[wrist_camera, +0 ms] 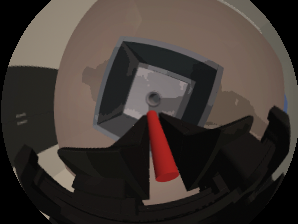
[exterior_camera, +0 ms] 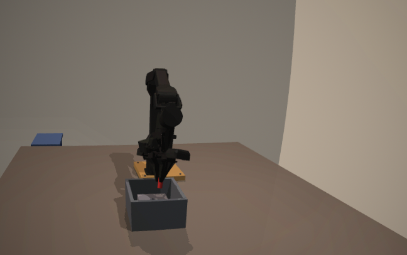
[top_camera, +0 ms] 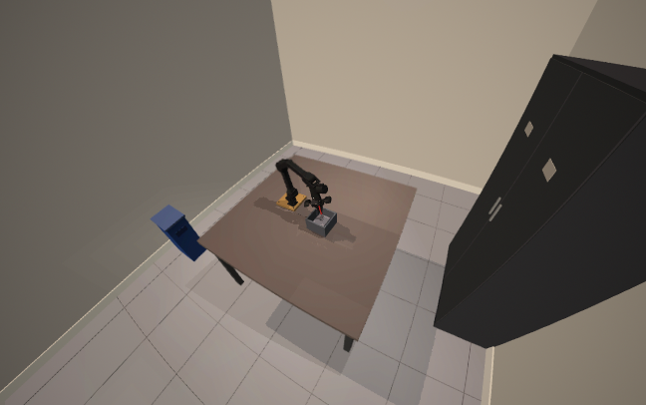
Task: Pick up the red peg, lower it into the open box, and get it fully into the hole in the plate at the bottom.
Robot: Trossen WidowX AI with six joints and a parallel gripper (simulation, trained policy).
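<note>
The black tool (top_camera: 320,211) (exterior_camera: 159,180) (wrist_camera: 152,117) is closed around the red peg (top_camera: 320,211) (exterior_camera: 160,184) (wrist_camera: 161,150), whose lower end points down over the open grey box (top_camera: 324,229) (exterior_camera: 158,215) (wrist_camera: 209,95). At the box's bottom I see the plate (top_camera: 324,222) (exterior_camera: 144,196) (wrist_camera: 170,90) with its round hole. The box stands on the brown counter (top_camera: 299,259) (exterior_camera: 251,204) (wrist_camera: 75,110). Farther back, the arm (top_camera: 299,172) (exterior_camera: 161,83) rises from an orange base (top_camera: 282,202) (exterior_camera: 180,177).

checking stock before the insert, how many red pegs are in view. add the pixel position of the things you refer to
1: the red peg (top_camera: 320,210) (exterior_camera: 160,184) (wrist_camera: 161,147), gripped in the claw (top_camera: 319,206) (exterior_camera: 159,180) (wrist_camera: 152,117); the box walls could hide others from some angles
</note>
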